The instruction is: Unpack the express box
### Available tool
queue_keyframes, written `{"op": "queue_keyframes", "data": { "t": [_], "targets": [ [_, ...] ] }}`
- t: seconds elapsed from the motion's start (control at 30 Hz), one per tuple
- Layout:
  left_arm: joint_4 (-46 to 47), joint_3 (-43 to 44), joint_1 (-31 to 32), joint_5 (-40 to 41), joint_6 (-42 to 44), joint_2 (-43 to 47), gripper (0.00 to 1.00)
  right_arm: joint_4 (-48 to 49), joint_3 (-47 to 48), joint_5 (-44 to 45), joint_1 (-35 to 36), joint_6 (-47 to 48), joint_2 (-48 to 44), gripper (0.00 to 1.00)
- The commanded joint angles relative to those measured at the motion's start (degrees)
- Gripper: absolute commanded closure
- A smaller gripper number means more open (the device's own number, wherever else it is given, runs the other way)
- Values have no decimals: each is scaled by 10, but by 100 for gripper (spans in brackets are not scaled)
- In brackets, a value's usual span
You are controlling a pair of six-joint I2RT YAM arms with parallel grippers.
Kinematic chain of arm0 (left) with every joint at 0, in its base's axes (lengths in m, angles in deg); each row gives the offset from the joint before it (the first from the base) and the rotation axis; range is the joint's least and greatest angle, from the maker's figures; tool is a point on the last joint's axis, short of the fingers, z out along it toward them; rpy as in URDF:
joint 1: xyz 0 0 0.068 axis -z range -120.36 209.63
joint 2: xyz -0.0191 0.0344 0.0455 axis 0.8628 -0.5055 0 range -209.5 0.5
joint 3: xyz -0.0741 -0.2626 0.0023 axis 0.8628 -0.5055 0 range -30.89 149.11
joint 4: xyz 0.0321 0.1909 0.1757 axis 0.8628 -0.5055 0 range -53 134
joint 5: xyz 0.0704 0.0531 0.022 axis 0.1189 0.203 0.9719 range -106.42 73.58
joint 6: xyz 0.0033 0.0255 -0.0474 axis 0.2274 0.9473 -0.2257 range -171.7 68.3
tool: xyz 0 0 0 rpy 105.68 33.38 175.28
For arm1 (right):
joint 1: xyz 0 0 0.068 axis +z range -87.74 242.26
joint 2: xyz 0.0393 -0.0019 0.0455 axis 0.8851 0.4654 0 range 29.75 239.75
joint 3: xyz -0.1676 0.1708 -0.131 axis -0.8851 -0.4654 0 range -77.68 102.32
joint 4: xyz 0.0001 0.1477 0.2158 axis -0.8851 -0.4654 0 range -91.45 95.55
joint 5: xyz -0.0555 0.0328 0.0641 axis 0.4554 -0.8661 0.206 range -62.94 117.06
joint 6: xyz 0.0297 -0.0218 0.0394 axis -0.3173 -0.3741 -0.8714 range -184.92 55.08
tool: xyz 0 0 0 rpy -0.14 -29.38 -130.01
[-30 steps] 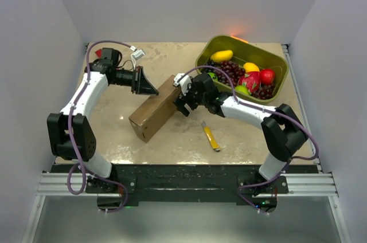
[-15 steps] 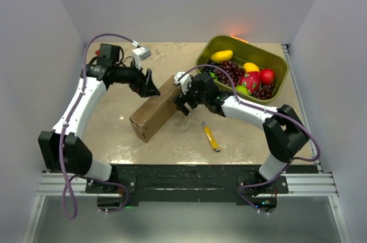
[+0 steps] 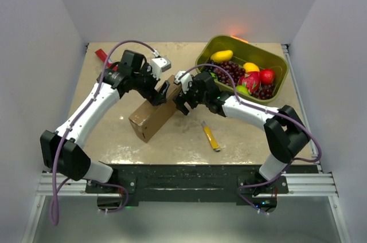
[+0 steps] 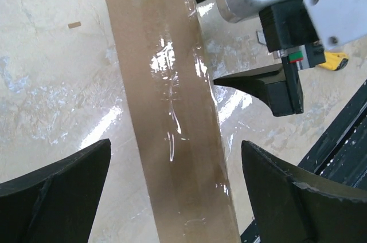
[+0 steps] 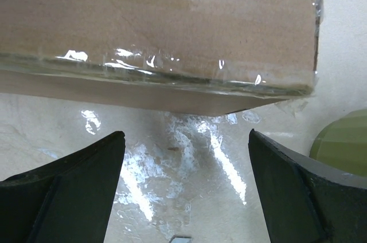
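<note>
the express box [image 3: 152,117] lies shut and slantwise on the bench [image 3: 241,142], a little left of its middle. one end points at the near-left corner and the other at the olive-green fruit tub [image 3: 229,41] by the far-right corner. it has not shifted since a second ago. clear glossy tape runs along its top.

the left gripper [image 3: 162,93] was then already close by the box's far end with its claw together. now it hangs over the box's far end, claw spread wide. in the left wrist view its fingers [image 4: 63,188] stand on either side of the cardboard without touching it.

the right gripper [image 3: 182,102] sits where it was, just beside the same far end. its claw is also apart, and the box edge lies beyond its fingers [image 5: 69,180].

a yellow box cutter [image 3: 210,137] lies near the bench's near edge, unmoved.
</note>
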Motion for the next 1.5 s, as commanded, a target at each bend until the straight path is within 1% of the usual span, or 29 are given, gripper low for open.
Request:
{"op": "queue_keyframes", "data": {
  "t": [0.0,0.1,0.23,0.37,0.47,0.63,0.73,0.77,0.97,1.07,1.17,1.2,1.23,1.27,1.3,1.33,1.37,1.43,1.47],
  "targets": [
    [16,-22,21,30,-1,14,0,19,2,-7,-1,-17,-33,9],
    [20,-25,33,53,1,10,0,19,0,-8,-2,-18,-34,9],
    [10,-23,35,63,11,8,1,22,0,-8,-1,-18,-33,9],
    [2,-24,35,59,21,10,10,22,-1,-8,-3,-19,-31,9],
    [-4,-24,34,52,23,10,15,23,0,-9,-2,-19,-28,9],
    [-10,-27,30,16,31,4,23,25,0,-9,-2,-19,-25,9],
    [-15,-21,18,-14,31,-1,33,25,-2,-9,-3,-19,-25,9],
    [-17,-19,9,-22,29,-3,39,26,-2,-9,-2,-19,-24,9],
    [-26,-3,-18,-55,27,-18,47,30,-6,-8,-3,-19,-21,9],
    [-41,22,-21,-78,41,-28,51,32,-7,-8,-2,-18,-18,9],
    [-55,45,-34,-122,43,-42,54,32,-7,-7,-3,-15,-14,9],
    [-60,49,-40,-158,43,-46,55,32,-8,-7,-3,-14,-12,9],
    [-62,52,-46,-179,35,-48,56,32,-8,-7,-3,-12,-11,9],
    [-62,51,-61,-207,33,-53,58,32,-9,-5,-3,-9,-10,9],
    [-60,48,-68,-252,25,-55,60,32,-9,-1,-3,-7,-7,9],
    [-57,45,-74,-273,13,-56,62,32,-10,-1,-3,-5,-6,9],
    [-56,37,-87,-310,7,-58,66,32,-11,2,-3,0,-4,9],
    [-42,27,-98,-343,-17,-59,69,32,-15,6,-3,3,-1,9],
    [-37,20,-110,-378,-26,-60,71,33,-16,7,-2,9,0,9]
  ]
}}
